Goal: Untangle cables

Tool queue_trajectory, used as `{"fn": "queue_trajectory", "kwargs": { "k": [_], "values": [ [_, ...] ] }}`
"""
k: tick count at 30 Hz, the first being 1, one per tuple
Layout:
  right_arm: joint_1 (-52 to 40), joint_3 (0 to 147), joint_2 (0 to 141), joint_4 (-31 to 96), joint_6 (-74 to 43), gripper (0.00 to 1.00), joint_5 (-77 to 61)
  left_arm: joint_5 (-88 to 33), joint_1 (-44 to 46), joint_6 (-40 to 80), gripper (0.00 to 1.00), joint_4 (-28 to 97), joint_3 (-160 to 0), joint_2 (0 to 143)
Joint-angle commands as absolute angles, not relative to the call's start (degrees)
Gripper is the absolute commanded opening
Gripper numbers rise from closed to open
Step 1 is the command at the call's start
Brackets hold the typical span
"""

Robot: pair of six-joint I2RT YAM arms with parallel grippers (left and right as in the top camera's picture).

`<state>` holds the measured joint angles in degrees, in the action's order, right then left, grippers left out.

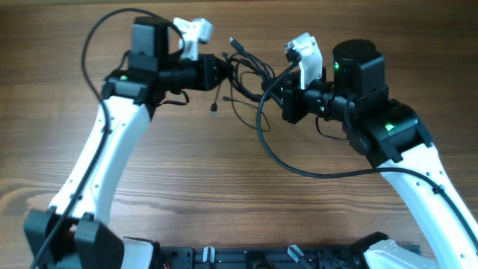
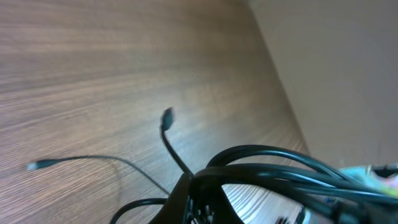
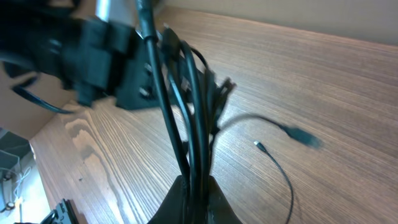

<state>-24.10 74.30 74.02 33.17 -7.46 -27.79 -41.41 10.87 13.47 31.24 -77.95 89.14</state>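
A tangle of thin black cables (image 1: 250, 75) hangs between my two grippers above the wooden table at the back centre. My left gripper (image 1: 224, 71) is shut on the bundle's left side; the cords (image 2: 273, 171) run out of its jaws (image 2: 202, 196). My right gripper (image 1: 275, 93) is shut on the right side; several cords (image 3: 196, 124) pass between its fingers (image 3: 196, 193). Loose plug ends dangle: one (image 1: 234, 42) points up, one (image 1: 214, 110) hangs lower left. Plugs also show in the left wrist view (image 2: 166, 117) and the right wrist view (image 3: 303, 135).
Thick black arm cables loop over the table: one (image 1: 89, 45) by the left arm, one (image 1: 314, 172) below the right arm. A black rail (image 1: 284, 258) runs along the front edge. The table's far edge meets a pale wall (image 2: 336, 74).
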Motion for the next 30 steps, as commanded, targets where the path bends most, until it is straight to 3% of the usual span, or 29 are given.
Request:
{"fn": "queue_trajectory", "kwargs": {
  "k": [1,6,12,15,19,22,30],
  "values": [
    [-24.0,75.2,72.0,34.0,-8.1,0.04,-26.4,-28.6,0.4,21.0,0.04,31.0,-77.7,84.3],
    [-24.0,75.2,72.0,35.6,-10.8,0.04,-19.0,-28.6,-7.4,21.7,0.04,34.7,-77.7,74.9],
    [-24.0,75.2,72.0,35.8,-13.6,0.04,-16.8,-29.5,-8.9,21.7,0.07,36.9,-77.7,68.0],
    [-24.0,75.2,72.0,31.6,-13.0,0.04,-25.5,-34.6,-6.9,20.7,0.09,38.2,-77.7,67.7],
    [-24.0,75.2,72.0,20.8,-12.8,0.04,-38.8,-37.1,-1.0,10.7,0.12,42.2,-77.7,68.8],
    [-24.1,75.2,72.0,18.6,-15.4,0.04,-39.1,-36.7,4.6,3.5,0.16,45.6,-77.7,70.0],
    [-24.1,75.2,72.0,20.4,-16.2,0.04,-42.6,-31.5,11.2,3.4,0.32,43.1,-77.7,72.2]
  ]
}}
